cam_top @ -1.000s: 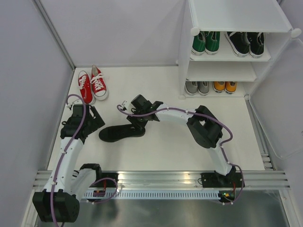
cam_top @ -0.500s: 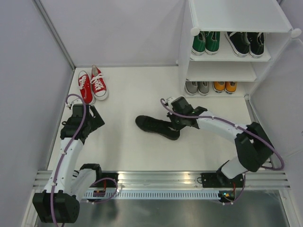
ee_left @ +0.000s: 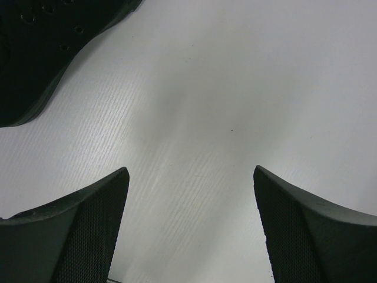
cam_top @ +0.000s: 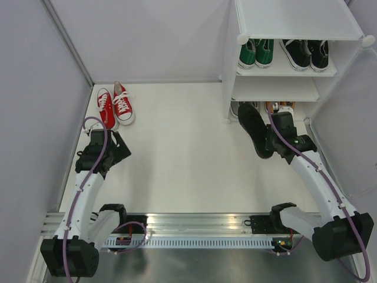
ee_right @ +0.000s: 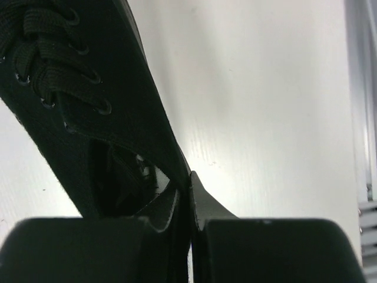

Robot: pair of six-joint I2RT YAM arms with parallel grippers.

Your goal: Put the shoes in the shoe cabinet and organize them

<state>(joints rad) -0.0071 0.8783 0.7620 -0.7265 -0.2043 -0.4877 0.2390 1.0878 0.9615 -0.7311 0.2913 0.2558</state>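
Cabinet [cam_top: 294, 17]: green pair [cam_top: 255, 53], black pair [cam_top: 305, 54]; right gripper [ee_right: 187, 197] pinching black shoe [cam_top: 253, 128]

Shoe cabinet [cam_top: 294, 17] upper right of frame, two pairs [cam_top: 256, 53] side by side on its upper shelf, loose pair [cam_top: 115, 106] on the table [cam_top: 188, 171] upper left, left gripper [cam_top: 119, 144] just below it, single shoe [cam_top: 253, 127] in right gripper [cam_top: 270, 138] before the cabinet's lowest tier

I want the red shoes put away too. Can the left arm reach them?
Probably yes. The red shoes lie close ahead of the left claw, which is open and empty, with nothing between them.
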